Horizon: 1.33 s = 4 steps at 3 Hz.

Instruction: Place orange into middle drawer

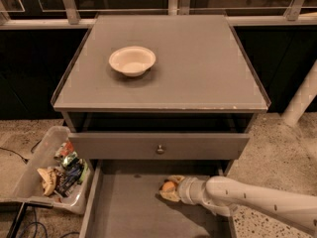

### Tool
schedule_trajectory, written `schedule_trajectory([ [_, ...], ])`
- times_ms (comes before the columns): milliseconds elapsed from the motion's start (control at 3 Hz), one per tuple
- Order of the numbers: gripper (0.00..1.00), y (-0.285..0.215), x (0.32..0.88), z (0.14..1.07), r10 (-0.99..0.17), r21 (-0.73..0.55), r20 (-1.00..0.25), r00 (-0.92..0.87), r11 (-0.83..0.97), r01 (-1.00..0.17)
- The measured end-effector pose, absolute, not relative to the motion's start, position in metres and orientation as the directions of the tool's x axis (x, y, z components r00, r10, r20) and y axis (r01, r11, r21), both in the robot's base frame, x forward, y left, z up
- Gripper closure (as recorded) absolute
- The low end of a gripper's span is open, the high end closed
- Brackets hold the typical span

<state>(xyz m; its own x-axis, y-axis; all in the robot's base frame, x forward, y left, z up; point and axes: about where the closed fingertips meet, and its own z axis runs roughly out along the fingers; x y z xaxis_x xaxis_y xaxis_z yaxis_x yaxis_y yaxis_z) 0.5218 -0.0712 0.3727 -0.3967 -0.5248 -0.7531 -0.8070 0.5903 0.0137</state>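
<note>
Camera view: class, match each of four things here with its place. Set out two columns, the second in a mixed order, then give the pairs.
1 orange
2 bowl
3 knob
4 bin

A on the cabinet top
B in the gripper, over the open drawer
C on the floor, at the left
D on the closed drawer front

Pairs: 1-B, 2-A, 3-D, 4-C.

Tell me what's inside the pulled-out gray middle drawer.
The gripper, jaws closed on the small round orange fruit, over the wide shallow gray drawer's floor. The drawer's rear is hidden under the knobbed drawer front.
</note>
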Motion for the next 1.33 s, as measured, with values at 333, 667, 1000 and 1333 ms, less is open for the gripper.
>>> schedule_trajectory([
  [333, 0.81, -0.0712, 0.5217, 0.3749, -0.526, 0.014, -0.752, -0.397, 0.59, -0.807],
  [667, 0.58, -0.0712, 0.5217, 0.3749, -0.526, 0.014, -0.752, -0.397, 0.59, -0.807],
  [1000, 0.35, -0.0711, 0.5217, 0.3749, -0.526, 0.014, -0.753, -0.397, 0.59, -0.807],
  [1333, 0.11, -0.0711, 0.5217, 0.3749, -0.526, 0.014, -0.753, -0.397, 0.59, -0.807],
])
